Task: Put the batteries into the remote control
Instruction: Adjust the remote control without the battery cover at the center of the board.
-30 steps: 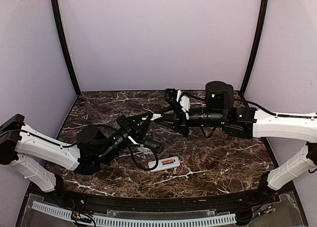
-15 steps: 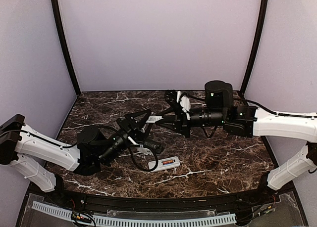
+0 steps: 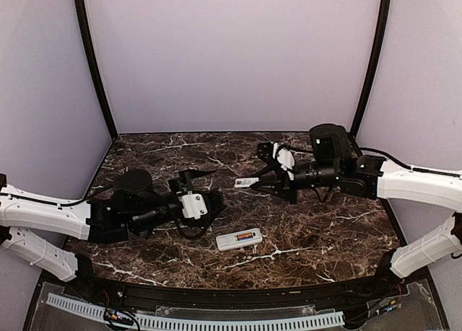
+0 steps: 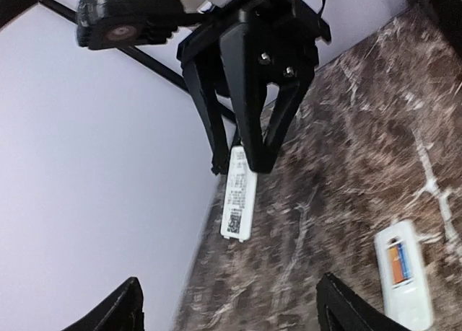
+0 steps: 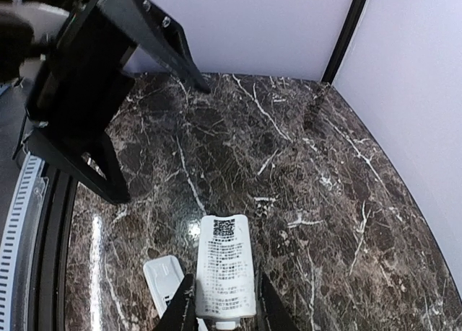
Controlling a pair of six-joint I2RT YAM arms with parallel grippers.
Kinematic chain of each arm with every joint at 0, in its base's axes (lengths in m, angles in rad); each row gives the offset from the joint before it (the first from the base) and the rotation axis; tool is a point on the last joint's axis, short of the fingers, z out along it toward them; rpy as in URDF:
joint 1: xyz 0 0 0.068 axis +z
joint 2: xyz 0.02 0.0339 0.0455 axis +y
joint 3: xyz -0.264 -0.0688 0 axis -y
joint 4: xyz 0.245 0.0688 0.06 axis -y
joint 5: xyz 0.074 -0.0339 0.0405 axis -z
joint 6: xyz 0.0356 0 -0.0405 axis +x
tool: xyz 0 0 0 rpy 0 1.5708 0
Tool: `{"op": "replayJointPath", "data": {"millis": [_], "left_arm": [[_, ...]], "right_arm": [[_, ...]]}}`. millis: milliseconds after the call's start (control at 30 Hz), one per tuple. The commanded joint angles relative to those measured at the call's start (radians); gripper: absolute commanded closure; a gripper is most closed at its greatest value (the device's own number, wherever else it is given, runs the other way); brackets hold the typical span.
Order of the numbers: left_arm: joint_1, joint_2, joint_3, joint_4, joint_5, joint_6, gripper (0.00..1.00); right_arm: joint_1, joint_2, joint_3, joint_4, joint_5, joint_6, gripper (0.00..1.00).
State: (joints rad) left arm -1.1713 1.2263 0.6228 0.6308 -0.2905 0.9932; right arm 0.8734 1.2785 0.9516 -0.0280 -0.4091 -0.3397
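Observation:
The white remote control (image 3: 239, 239) lies back-up on the marble, its compartment uncovered, with the orange and blue batteries (image 4: 399, 262) seated side by side in it. My right gripper (image 5: 224, 313) is shut on a small flat white cover piece (image 5: 225, 272) with a printed label, held above the table just beyond the remote control (image 5: 163, 277). From above, the cover (image 3: 247, 181) shows at the right gripper (image 3: 257, 180) tips. My left gripper (image 4: 232, 311) stands open and empty, facing the cover (image 4: 240, 201) from the left with a gap between them.
Dark marble table (image 3: 325, 230) with purple walls behind and at the sides. A black rail (image 5: 54, 223) runs along the near edge. The two arms point at each other across the table's middle.
My left gripper has opened. The right arm has shifted right with the cover still in its jaws. The remote has not moved.

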Motion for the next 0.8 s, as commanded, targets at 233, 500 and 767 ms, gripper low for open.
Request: {"op": "replayJointPath", "data": {"millis": [233,500,767], "left_arm": [[0.110,0.165,0.081,-0.603,0.546,-0.848,0.12],[0.145,0.435,0.179,-0.613,0.532,-0.756,0.12],[0.200,0.510,0.204,-0.606,0.610,-0.696,0.14]], "right_arm": [[-0.068,0.069,-0.080,-0.157,-0.097,-0.180,0.90],[-0.068,0.182,-0.120,-0.087,-0.162,-0.244,0.90],[-0.066,0.244,-0.082,-0.099,-0.179,-0.225,0.91]]}}
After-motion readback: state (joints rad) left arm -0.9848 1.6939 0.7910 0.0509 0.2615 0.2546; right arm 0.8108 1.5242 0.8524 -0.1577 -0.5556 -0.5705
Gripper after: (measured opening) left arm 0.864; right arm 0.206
